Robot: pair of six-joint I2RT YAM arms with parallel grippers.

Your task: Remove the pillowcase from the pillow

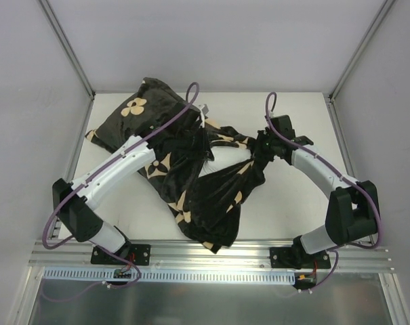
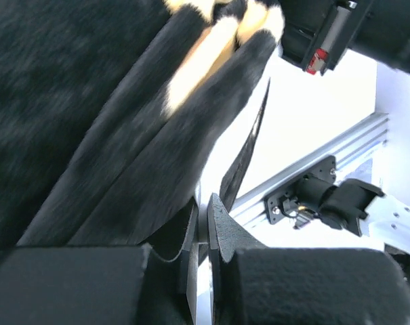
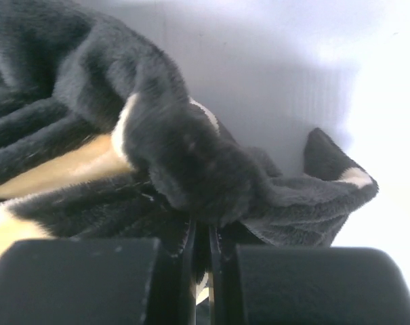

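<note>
White desk [image 1: 296, 210], matt, w/ an aluminium rail [image 1: 211, 252] along the near edge where both arm bases are bolted. Plain grey walls [image 1: 211, 40] on 3 sides. Metal frame posts [image 1: 66, 44] rise from the back corners.

Pillowcase [image 1: 191, 183]: black velvety cloth w/ tan flower & star motifs. It lies crumpled on a diagonal from the desk's back-left to the near-centre edge, right by the rail. Back-left part is plump & filled out; the middle is bunched & twisted. Pillow [image 1: 223, 165] shows only as a small white patch btwn dark folds at centre; the rest is covered.

From overhead, L pincer [image 1: 203, 143] sits in the bunched middle and R pincer [image 1: 260, 145] at the cloth's right-hand end, both on the fabric. Jaws can't be read there, black on black.

Wrist cams fill that in:
- L wrist cam: L pincer [image 2: 206, 227] is closed, nipping a thin edge of the pillowcase [image 2: 110, 135]. The cloth runs up & away in long folds w/ a tan streak. R arm's base mount [image 2: 306, 200] shows beyond on the rail.
- R wrist cam: R pincer [image 3: 201, 237] is closed too, w/ a fat wad of the pillowcase [image 3: 191, 162] pinched at the tips. A loose corner flops to the right on the desk.
</note>
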